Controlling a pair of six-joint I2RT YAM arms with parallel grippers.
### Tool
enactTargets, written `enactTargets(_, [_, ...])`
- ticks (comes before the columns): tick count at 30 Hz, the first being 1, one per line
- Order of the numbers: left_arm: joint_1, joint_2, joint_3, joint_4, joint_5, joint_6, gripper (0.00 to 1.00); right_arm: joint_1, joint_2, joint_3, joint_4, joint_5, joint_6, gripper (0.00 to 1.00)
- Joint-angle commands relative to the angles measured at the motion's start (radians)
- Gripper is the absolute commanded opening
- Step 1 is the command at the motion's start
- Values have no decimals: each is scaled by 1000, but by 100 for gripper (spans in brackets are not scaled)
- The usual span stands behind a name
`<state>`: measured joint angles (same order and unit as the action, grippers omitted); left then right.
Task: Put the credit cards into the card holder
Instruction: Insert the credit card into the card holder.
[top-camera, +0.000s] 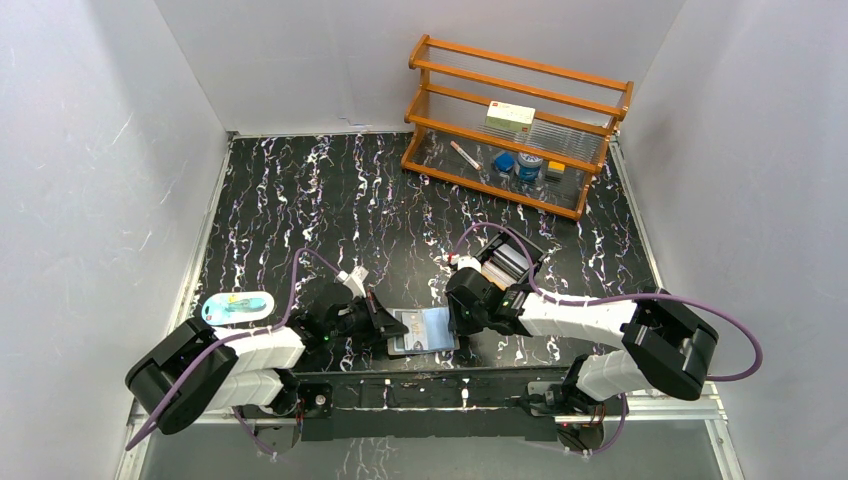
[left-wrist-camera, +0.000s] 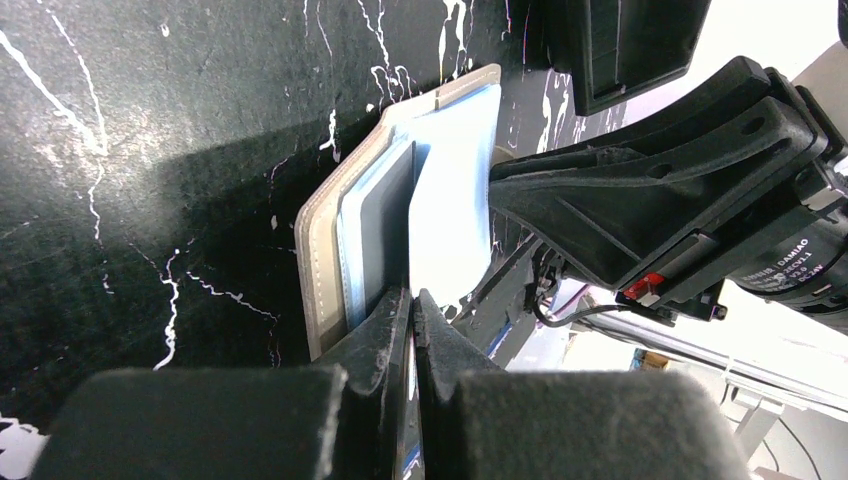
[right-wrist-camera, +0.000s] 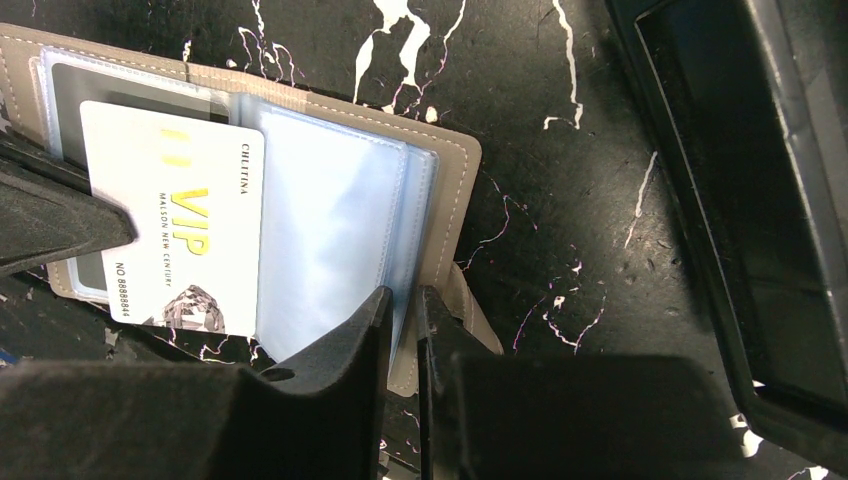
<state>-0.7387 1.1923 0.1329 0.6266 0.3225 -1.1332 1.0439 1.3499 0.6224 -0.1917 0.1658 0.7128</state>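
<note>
Grippers, two, both working on one open holder (right-wrist-camera: 445, 170).

Right gripper (right-wrist-camera: 403, 310): part open, jaws slightly apart on the free edge of a clear sleeve (right-wrist-camera: 330, 220), right at its fingertips. Judged purpose: to pin that leaf down and steady the holder on the table (right-wrist-camera: 560, 120) while a pocket is fed.

Left gripper (left-wrist-camera: 412, 315): clenched on a thin edge, most likely the card (right-wrist-camera: 170, 240). One of its fingers reaches in from the side opposite the right gripper and overlaps the card's far edge. Judged purpose: to steer the card into a pocket.

Card: white, VIP print, face up on the page beyond that sleeve. Whether its end sits inside a pocket cannot be told.

Tray (right-wrist-camera: 760, 150): black, off the right gripper's outer side, apart from the holder; more cards (top-camera: 497, 268) lie in it, apparently waiting their turn.

Rack (top-camera: 515, 125): wooden, well beyond both grippers.
</note>
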Motion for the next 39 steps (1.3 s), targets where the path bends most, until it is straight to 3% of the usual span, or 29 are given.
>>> enactTargets(1, [-1, 8, 3, 15, -39, -28, 0, 7, 9, -15, 13, 18, 16, 23])
enactTargets(10, [-1, 9, 24, -35, -101, -30, 0, 6, 14, -14, 26, 8, 18, 23])
enactTargets(27, [-2, 105, 8, 58, 26, 48, 0, 7, 9, -7, 23, 26, 23, 25])
enactTargets(39, [-2, 52, 61, -119, -79, 145, 0, 7, 2, -3, 17, 29, 24, 25])
